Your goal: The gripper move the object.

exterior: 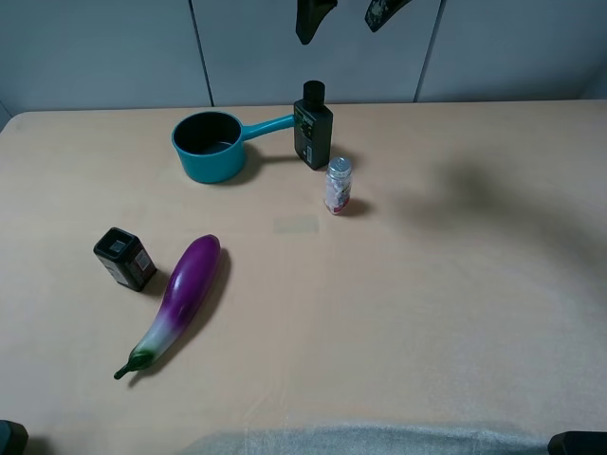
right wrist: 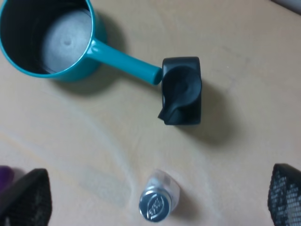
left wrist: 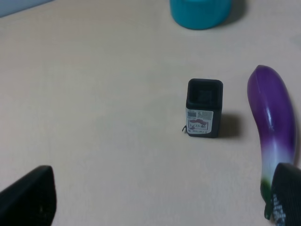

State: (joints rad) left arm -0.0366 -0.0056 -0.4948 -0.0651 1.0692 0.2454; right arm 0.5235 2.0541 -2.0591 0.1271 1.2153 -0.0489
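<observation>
The object, a dark flat bottle (exterior: pixel 313 133) with a round black cap, stands upright at the back middle of the table, touching the tip of the teal pot's handle. From above it shows in the right wrist view (right wrist: pixel 182 92). My right gripper (exterior: pixel 349 14) hangs high above and behind it, open and empty; its two fingers frame the right wrist view (right wrist: pixel 159 181). My left gripper (left wrist: pixel 164 197) is open and empty, above the table at the left. I cannot find it in the exterior high view.
A teal pot (exterior: pixel 209 145) stands left of the bottle. A small clear silver-capped shaker (exterior: pixel 338 185) stands just in front of the bottle. A small black box (exterior: pixel 124 258) and a purple eggplant (exterior: pixel 183 294) lie at the front left.
</observation>
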